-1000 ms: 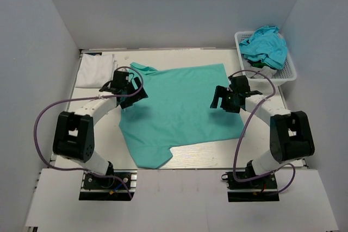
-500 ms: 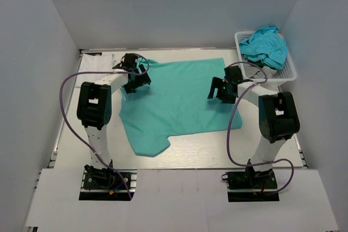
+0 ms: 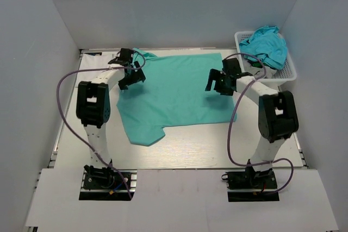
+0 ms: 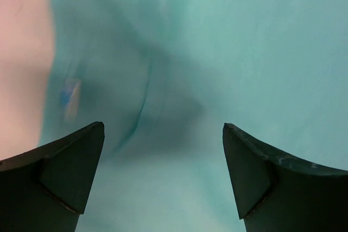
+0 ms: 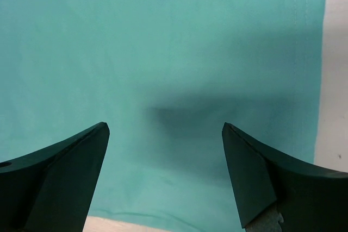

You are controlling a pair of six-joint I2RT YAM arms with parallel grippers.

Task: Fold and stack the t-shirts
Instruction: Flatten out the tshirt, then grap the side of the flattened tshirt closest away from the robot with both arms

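Left claw (image 4: pixel 163 129) is spread wide with nothing between its fingers, hovering over the mint t-shirt (image 3: pixel 174 88) at its far-left corner, by the collar. Right claw (image 5: pixel 163 126) gapes too, empty, above the same shirt near its right hem, and bare counter (image 3: pixel 206 145) shows just past that edge. The shirt lies spread flat mid-counter, one sleeve poking toward the near side. Far right, a white basket (image 3: pixel 290 73) holds a turquoise t-shirt (image 3: pixel 266 44), apart from both claws.
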